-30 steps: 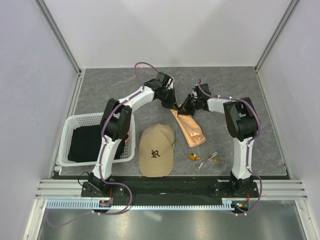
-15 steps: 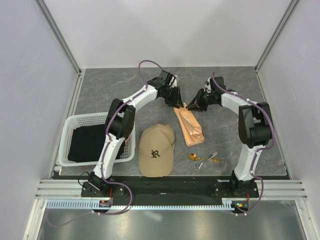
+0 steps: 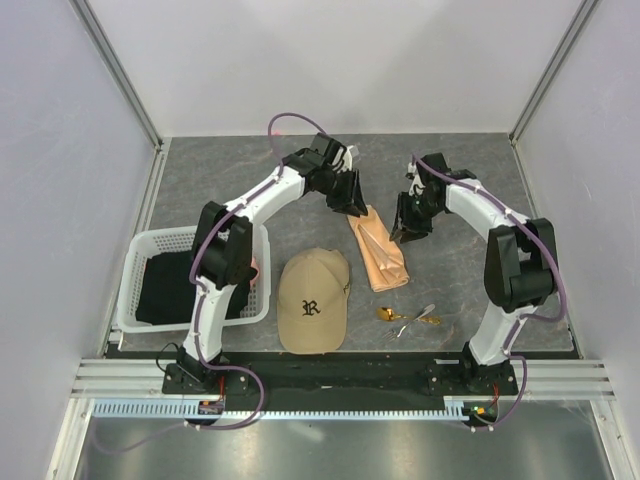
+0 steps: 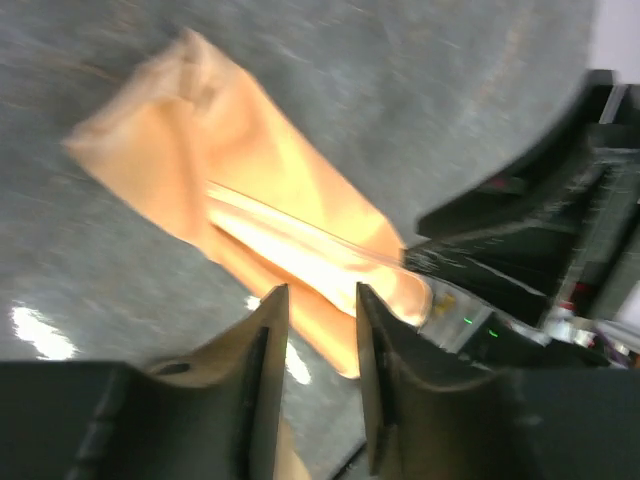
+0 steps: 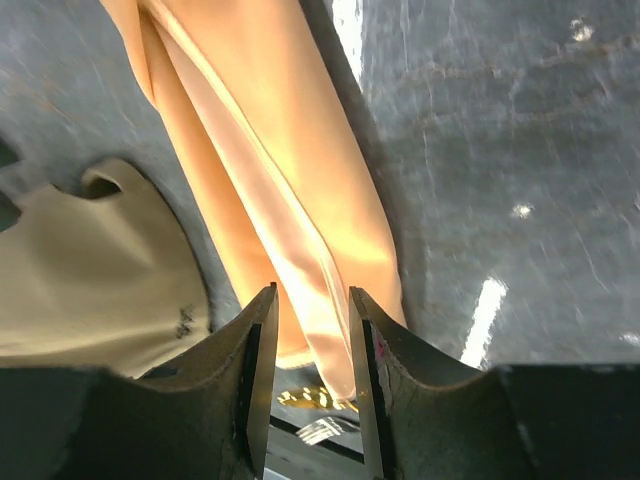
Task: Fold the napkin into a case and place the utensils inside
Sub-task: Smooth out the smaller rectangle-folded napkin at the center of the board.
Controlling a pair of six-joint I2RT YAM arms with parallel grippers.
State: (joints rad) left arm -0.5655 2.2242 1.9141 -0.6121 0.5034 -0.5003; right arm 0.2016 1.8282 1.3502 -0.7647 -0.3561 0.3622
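Item 1. My left gripper (image 4: 320,300): fingers parted partway, nothing between them. It hangs over the far end of the napkin (image 3: 378,252). No fingertip touches the cloth.

Item 2. My right gripper (image 5: 308,300): fingers likewise parted partway, holding nothing. It sits above the right edge of the napkin, toward the far half.

Item 3. Napkin: peach-orange, folded into a long narrow strip with a lengthwise crease. It lies flat on the grey table (image 3: 470,170), slanting from far-left to near-right.

Item 4. Utensils (image 3: 408,318): a gold spoon (image 3: 386,314) and silvery pieces in a small cluster on the table, near the napkin's near end but apart from it, none inside the fold.

Item 5. Tan cap (image 3: 313,300): just left of the napkin's near half.

Item 6. White basket (image 3: 138,250): at the table's left side, with a black cloth (image 3: 175,285) in it.
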